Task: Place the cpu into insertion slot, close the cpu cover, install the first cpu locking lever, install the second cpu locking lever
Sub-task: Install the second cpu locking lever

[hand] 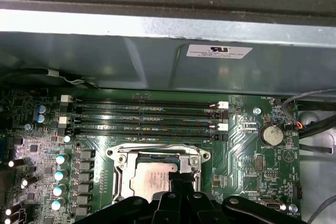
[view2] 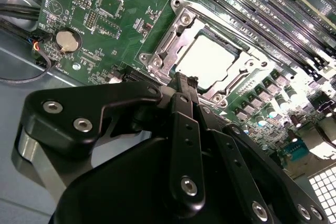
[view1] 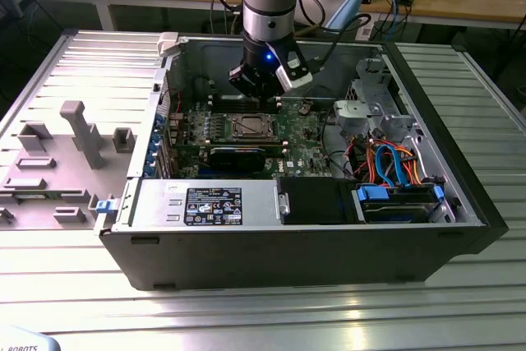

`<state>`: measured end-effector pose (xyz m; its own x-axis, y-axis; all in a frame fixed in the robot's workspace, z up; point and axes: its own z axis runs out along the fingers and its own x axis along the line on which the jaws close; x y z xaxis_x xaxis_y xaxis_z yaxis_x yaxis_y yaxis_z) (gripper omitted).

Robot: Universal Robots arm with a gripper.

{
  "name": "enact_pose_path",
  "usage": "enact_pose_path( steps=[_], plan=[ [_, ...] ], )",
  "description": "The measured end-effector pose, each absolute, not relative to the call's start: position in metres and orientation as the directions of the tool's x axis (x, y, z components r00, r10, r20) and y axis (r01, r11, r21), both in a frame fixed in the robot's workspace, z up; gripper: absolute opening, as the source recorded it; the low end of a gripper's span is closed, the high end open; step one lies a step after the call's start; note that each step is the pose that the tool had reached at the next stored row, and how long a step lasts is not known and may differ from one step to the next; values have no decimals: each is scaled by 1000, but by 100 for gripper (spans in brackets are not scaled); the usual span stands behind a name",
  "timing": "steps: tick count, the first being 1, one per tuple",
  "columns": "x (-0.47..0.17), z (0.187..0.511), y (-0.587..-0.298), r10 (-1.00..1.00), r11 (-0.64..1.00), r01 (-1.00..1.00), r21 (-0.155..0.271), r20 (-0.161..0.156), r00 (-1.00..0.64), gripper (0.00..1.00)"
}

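The cpu (view2: 207,59) (hand: 148,179) lies flat in the insertion slot (view1: 249,127) on the green board, silver top up. The cpu cover (view2: 164,51) (hand: 157,153) is down around it, and the chip shows through its window. My gripper (view2: 184,83) (hand: 181,178) has its black fingers pressed together and nothing shows between them. Its tips are at the edge of the socket frame, beside the chip. In the exterior view the gripper (view1: 260,96) hangs inside the open case, just behind the socket. I cannot tell how the locking levers stand.
Long black memory slots (hand: 142,114) run between the socket and the case wall (hand: 157,66). A coin battery (hand: 272,135) sits beside them. Inside the case are a power supply (view1: 205,203) and a drive cage with blue and orange cables (view1: 394,162). A grey fixture tray (view1: 66,154) lies at the exterior view's left.
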<state>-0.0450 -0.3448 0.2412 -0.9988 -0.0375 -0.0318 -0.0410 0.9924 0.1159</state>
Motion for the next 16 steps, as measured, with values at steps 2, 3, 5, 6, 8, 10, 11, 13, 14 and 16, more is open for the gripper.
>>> enact_pose_path(
  steps=[2,3,5,6,8,10,11,13,14,16],
  plan=[
    [-45,241,-345,-38,992,-41,116,-32,-999,11],
    [-45,241,-345,-38,992,-41,116,-32,-999,11],
    [-45,241,-345,-38,992,-41,116,-32,-999,11],
    [-45,241,-345,-38,992,-41,116,-32,-999,11],
    [-45,241,-345,-38,992,-41,116,-32,-999,11],
    [-45,241,-347,-38,992,-41,116,-32,-999,11],
    [-45,241,-348,-38,992,-41,116,-32,-999,11],
    [-45,241,-351,-38,992,-41,116,-32,-999,11],
    [-45,241,-352,-37,992,-41,116,-32,-999,11],
    [-45,241,-354,-37,992,-41,116,-32,-999,11]
  ],
)
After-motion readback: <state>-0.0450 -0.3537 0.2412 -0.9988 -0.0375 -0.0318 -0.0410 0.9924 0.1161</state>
